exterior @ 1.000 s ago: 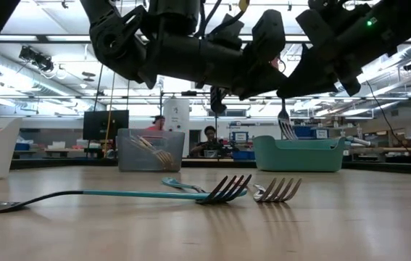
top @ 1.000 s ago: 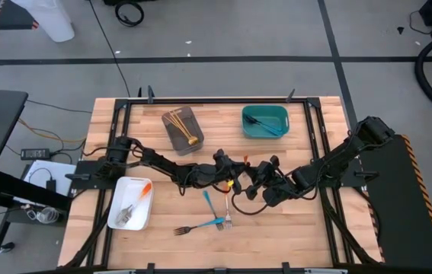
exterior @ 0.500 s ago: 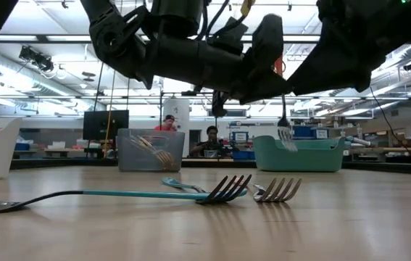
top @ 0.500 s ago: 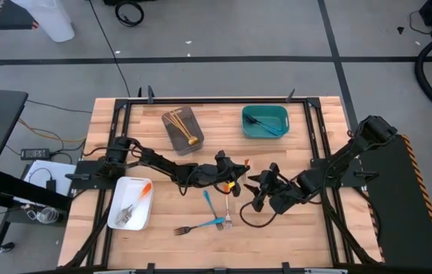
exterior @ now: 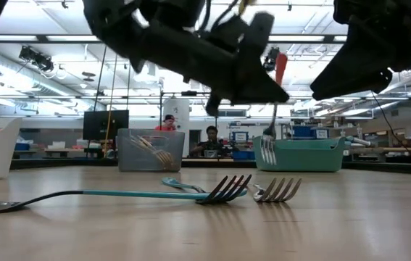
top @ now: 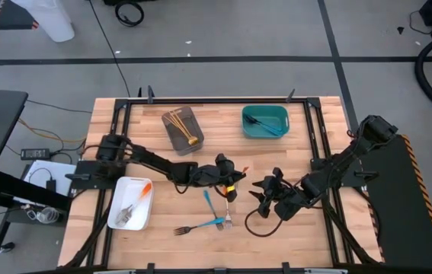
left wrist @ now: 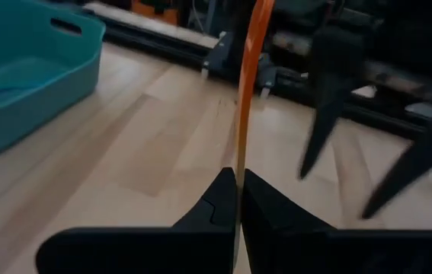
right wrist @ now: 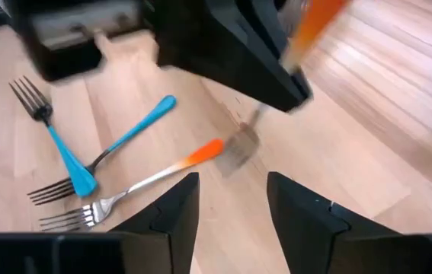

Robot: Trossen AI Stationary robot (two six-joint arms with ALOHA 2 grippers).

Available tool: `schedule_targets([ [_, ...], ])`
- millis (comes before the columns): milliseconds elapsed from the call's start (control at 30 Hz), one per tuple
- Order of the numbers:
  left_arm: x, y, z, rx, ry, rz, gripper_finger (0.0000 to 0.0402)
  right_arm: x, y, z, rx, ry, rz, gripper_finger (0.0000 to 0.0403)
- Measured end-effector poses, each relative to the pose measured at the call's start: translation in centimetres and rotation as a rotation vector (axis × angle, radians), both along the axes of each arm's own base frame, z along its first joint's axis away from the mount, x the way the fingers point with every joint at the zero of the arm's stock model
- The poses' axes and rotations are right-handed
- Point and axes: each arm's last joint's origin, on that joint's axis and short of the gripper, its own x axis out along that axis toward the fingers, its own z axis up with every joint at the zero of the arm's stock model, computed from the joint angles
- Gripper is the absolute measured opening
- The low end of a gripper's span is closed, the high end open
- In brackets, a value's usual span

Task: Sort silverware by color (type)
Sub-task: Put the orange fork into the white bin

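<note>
High view: right hand (top: 264,199) has backed off from the left hand (top: 233,186), now apart, on the far side of it from the white tray (top: 116,207). Handover done; orange fork (top: 231,188) sits with the left hand.

Low view: orange fork hangs tines-down above the desk (exterior: 335,225), over the loose forks.

Left wrist: left hand pinched shut on the orange handle.

Right wrist: right hand fingers spread, empty; the left hand's next stop is probably the white tray.
</note>
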Motion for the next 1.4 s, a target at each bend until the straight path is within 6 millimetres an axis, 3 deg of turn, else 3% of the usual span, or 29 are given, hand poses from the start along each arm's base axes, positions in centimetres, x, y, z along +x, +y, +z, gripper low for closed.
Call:
schedule_targets([
  [333, -2.6, -1.3, 3.6, 0.038, 0.156, -0.048, 0.0013, -0.1, 0.0, 0.0, -0.008, 0.001, -0.002, 0.0165],
  [767, -7.5, -3.9, 7.3, 0.068, 0.348, -0.114, 0.0015, -0.1, 0.0, 0.0, -0.023, -0.002, -0.006, 0.0164],
  [1133, -12.9, -6.2, 9.1, 0.054, 0.537, -0.108, 0.0015, 0.0, -0.2, 0.1, -0.09, -0.02, -0.029, 0.0164],
  [1400, -16.5, -7.7, 9.8, 0.023, 0.634, -0.097, 0.0016, 0.3, -0.7, 0.5, -0.277, -0.025, -0.041, 0.0164],
])
